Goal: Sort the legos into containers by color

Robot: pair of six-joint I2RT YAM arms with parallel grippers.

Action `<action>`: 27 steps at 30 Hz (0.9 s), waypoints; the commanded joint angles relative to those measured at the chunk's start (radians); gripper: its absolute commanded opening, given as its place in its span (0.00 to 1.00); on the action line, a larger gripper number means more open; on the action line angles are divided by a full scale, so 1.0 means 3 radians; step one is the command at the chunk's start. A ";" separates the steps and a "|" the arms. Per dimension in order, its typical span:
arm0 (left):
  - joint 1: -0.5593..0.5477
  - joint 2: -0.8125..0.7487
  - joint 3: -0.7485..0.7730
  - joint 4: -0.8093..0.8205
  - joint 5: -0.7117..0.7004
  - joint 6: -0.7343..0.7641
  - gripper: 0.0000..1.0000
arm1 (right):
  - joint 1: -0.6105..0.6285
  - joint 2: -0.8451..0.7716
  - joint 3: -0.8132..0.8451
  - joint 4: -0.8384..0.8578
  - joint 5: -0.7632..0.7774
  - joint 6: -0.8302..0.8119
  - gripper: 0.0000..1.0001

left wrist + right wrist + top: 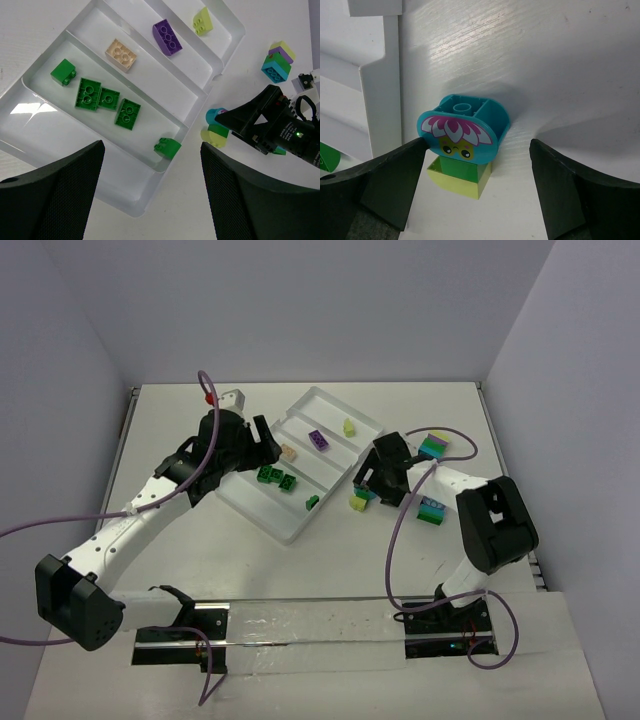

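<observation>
The white tray (150,172) has five long compartments. The nearest is empty, the second holds several green legos (107,99), the third a peach one (121,54), the fourth a purple one (167,37), the farthest a yellow-green one (202,21). My left gripper (152,200) is open and empty above the tray's left end; it also shows in the top view (266,443). My right gripper (477,146) is open astride a clump (465,145) of a teal flower brick on green and yellow-green bricks, lying on the table (362,500) beside the tray's right edge (380,100).
Two more multi-colour clumps lie on the table right of the tray, one farther back (435,447) and one nearer (432,510). A small grey box (232,398) sits on my left gripper. White walls close in the table on three sides.
</observation>
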 commanded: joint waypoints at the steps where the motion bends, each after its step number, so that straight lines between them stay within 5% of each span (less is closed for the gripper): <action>1: -0.0020 -0.0046 0.0060 0.0037 0.0028 -0.0036 0.84 | 0.0047 0.0099 0.0075 0.0094 -0.0033 -0.0048 0.94; 15: -0.0046 -0.0062 0.0111 0.0038 0.0024 -0.0026 0.84 | 0.0221 0.0218 0.0438 -0.0033 0.0206 -0.0672 0.99; 27: -0.0066 0.0012 0.0152 0.0038 0.0037 -0.0031 0.84 | 0.0395 0.0256 0.0492 -0.0089 0.0232 -0.1170 0.92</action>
